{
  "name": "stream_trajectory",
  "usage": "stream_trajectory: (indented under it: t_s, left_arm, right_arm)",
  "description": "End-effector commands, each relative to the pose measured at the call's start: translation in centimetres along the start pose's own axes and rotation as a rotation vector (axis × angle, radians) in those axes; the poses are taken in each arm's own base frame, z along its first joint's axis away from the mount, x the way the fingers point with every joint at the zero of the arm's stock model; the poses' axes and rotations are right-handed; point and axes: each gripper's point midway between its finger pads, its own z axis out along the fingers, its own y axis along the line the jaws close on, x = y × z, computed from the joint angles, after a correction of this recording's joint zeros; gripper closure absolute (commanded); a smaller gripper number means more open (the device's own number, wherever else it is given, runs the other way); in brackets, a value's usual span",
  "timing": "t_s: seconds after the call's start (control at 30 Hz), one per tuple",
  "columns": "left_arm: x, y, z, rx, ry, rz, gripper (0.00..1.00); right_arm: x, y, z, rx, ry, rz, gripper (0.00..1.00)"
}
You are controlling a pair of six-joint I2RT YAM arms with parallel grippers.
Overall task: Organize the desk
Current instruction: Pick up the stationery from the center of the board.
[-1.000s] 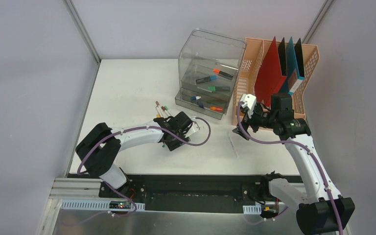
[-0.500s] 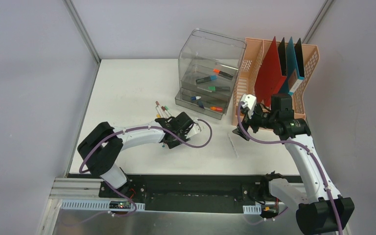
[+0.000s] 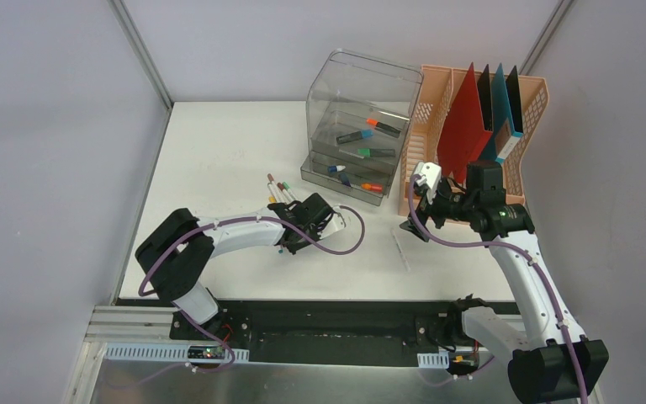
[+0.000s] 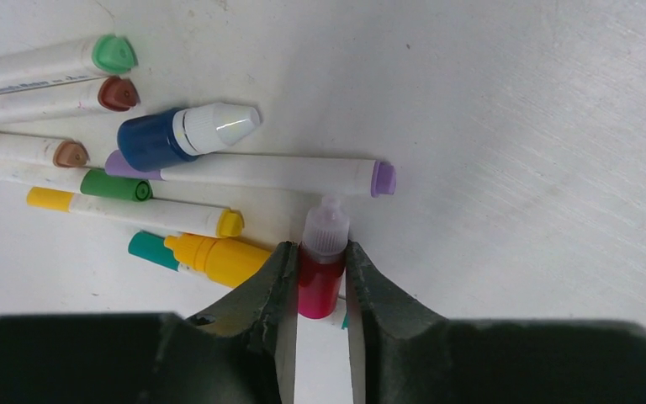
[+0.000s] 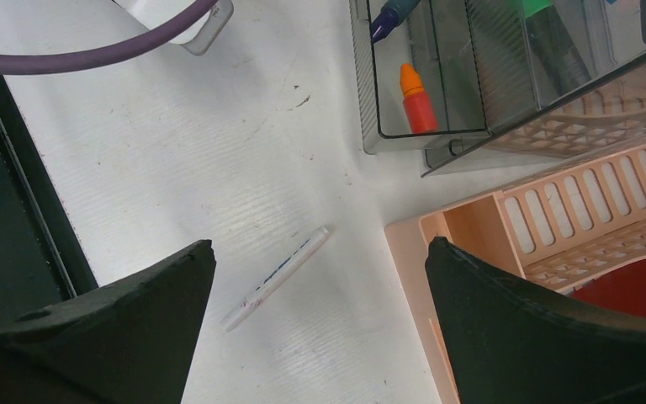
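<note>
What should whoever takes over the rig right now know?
Left end effector: shut on the red bottle, at the edge of the marker pile on the desk.
Right end effector: open, empty, above a loose white pen near the peach basket.
Done: some markers and bottles lie in the clear drawer unit; folders stand in the basket.
Remaining: the pile, the red bottle, the pen.

The desk is a big flat white rectangle lying level, with a black and metal rail along its front edge. Up close the top is finely ribbed and kinda scuffed, with a few dark specks and smudges.
</note>
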Motion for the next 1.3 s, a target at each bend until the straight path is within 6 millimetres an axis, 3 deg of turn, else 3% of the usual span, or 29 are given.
stream_trajectory:
  t_s: [0.0,0.23,0.53,0.9,1.27]
  left_arm:
    - [-1.1,-0.3,-0.3,0.009,-0.043,-0.001,0.85]
    - [-1.9,-0.7,-1.8,0.01,-0.105,-0.042,0.99]
    - [-4.2,-0.4,-5.6,-0.001,-0.356,-0.199,1.0]
    - [-9.1,0.4,-13.0,0.052,-0.973,-0.474,1.0]
    - [-14.5,1.3,-17.1,0.212,-1.173,-0.565,1.0]
  right_arm:
    - [-0.7,0.3,-0.2,-0.017,-0.037,-0.027,0.01]
    - [-0.8,0.3,-0.3,-0.015,-0.04,-0.032,0.01]
    - [-0.8,0.3,-0.5,-0.012,-0.044,-0.036,0.01]
    - [-0.8,0.4,-0.4,-0.019,-0.049,-0.035,0.01]
    - [-0.8,0.4,-0.5,-0.018,-0.051,-0.037,0.01]
